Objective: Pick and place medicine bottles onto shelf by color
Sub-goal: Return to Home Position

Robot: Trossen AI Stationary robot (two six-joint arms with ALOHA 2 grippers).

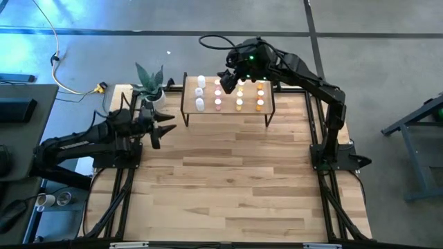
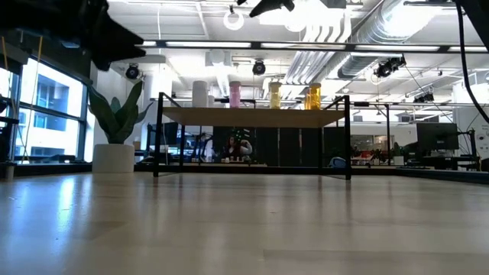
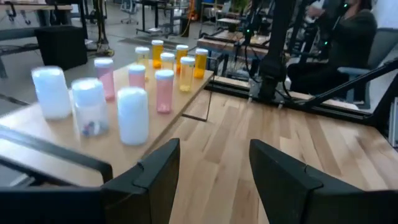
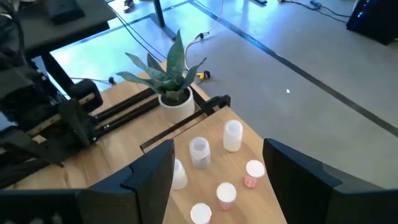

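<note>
Pale plank surface (image 1: 228, 180), seen from above: your small light-wood shelf on black legs (image 1: 229, 109) carries the white-capped medicine bottles (image 1: 239, 104) in colour columns, so sorting looks done. Wrist views: left pincer (image 3: 214, 168) gapes empty beside the shelf; right pincer (image 4: 217, 165) hangs above it, fingers apart.

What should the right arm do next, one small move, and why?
Probably lift the right tool straight up and back from the shelf: it hangs open and empty above the medicine bottles, which all stand in colour rows. The left tool waits open at the table's left.
</note>
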